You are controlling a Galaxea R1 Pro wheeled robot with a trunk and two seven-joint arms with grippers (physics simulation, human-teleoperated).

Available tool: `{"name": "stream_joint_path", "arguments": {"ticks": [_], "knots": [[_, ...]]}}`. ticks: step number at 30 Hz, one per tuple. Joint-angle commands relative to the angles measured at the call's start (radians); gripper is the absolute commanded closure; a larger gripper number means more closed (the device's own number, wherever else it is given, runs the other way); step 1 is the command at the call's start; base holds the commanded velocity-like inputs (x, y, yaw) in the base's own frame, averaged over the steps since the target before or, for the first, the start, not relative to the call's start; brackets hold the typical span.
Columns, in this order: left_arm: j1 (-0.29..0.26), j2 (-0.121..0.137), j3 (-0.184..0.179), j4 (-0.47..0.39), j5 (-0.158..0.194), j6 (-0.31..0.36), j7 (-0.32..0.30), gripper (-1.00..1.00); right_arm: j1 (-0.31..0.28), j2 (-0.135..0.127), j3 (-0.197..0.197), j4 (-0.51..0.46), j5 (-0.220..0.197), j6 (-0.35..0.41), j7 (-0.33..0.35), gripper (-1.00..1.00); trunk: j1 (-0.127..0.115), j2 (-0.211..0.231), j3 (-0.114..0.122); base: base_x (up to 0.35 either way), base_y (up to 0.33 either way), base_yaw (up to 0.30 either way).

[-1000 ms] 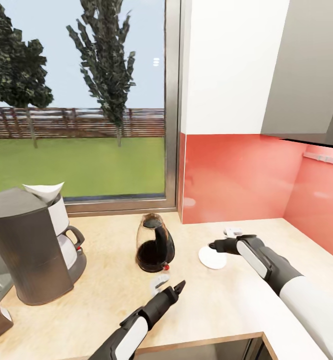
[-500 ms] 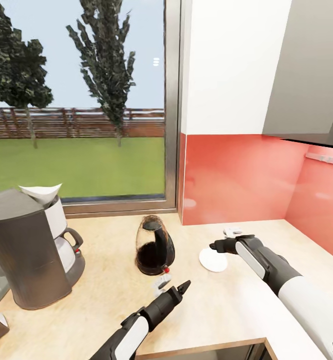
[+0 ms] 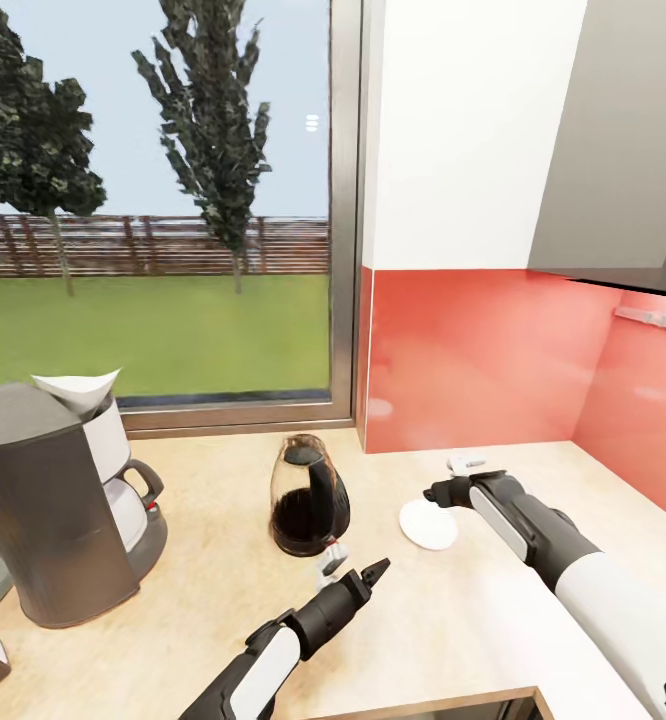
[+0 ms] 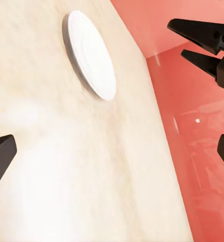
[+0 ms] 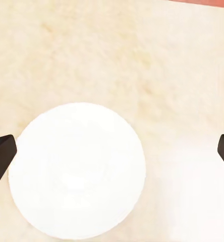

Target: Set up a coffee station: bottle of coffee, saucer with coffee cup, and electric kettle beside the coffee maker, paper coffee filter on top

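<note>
Head view, electric kettle [image 3: 310, 497] part-filled with dark liquid, bare saucer [image 3: 428, 524] under spread right hand [image 3: 436, 494], left hand [image 3: 373, 574] spread

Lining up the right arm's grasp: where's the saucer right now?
In the head view the saucer lies flat on the kitchen countertop, right of the electric kettle, under the open right gripper.

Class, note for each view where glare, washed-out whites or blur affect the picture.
Head view: soft highlights on the glossy red backsplash. Right wrist view: the saucer is washed out, its inner detail barely readable. Left wrist view: pale bright patches on the countertop, blurred glints on the backsplash.
</note>
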Motion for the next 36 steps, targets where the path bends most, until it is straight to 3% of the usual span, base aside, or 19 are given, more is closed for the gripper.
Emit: {"name": "stream_joint_path", "arguments": {"ticks": [1, 5, 12, 19, 24, 28, 30, 33, 36], "knots": [[0.000, 0.000, 0.000, 0.000, 0.010, 0.006, -0.002, -1.00, -0.001, -0.001, 0.005, -0.001, -0.009, 0.002, -0.010, -1.00, 0.000, -0.001, 0.000, 0.002, 0.000, 0.000], [0.000, 0.000, 0.000, 0.000, 0.010, 0.006, -0.002, -1.00, -0.001, 0.005, 0.003, -0.001, -0.002, 0.002, -0.013, -1.00, 0.000, -0.001, 0.000, 0.095, 0.000, 0.000], [0.001, 0.000, -0.001, 0.000, 0.012, 0.008, -0.002, -1.00, -0.001, 0.071, 0.001, 0.106, -0.002, 0.000, -0.020, -1.00, 0.000, -0.001, 0.000, 0.009, 0.000, 0.000], [0.009, 0.000, -0.002, 0.000, 0.012, 0.008, -0.003, -1.00, -0.001, 0.080, -0.001, 0.131, -0.003, -0.015, -0.022, -1.00, 0.000, -0.001, 0.000, 0.000, 0.000, 0.000], [0.013, 0.000, -0.002, -0.003, 0.012, 0.009, -0.003, -1.00, -0.001, 0.090, -0.003, 0.167, -0.004, -0.096, -0.025, -1.00, 0.000, -0.001, 0.000, 0.000, 0.000, 0.000], [0.013, 0.000, -0.002, -0.005, 0.012, 0.009, -0.003, -1.00, -0.001, 0.096, -0.005, 0.165, -0.006, -0.118, -0.121, -1.00, 0.000, -0.001, 0.000, 0.000, 0.000, 0.000], [0.013, 0.000, -0.002, -0.006, 0.012, 0.009, -0.003, -1.00, -0.005, 0.114, -0.005, 0.164, -0.005, -0.141, -0.174, -1.00, 0.000, -0.001, 0.000, 0.000, 0.000, 0.000], [0.013, 0.000, -0.002, -0.006, 0.012, 0.009, -0.003, -1.00, -0.039, 0.146, -0.006, 0.167, -0.004, -0.151, -0.199, -1.00, 0.000, -0.001, 0.000, 0.000, 0.000, 0.000], [0.013, 0.000, -0.002, -0.006, 0.012, 0.009, -0.003, -1.00, -0.076, 0.156, -0.007, 0.175, -0.003, -0.153, -0.213, -1.00, 0.000, -0.001, 0.000, 0.000, 0.000, 0.000]]}}
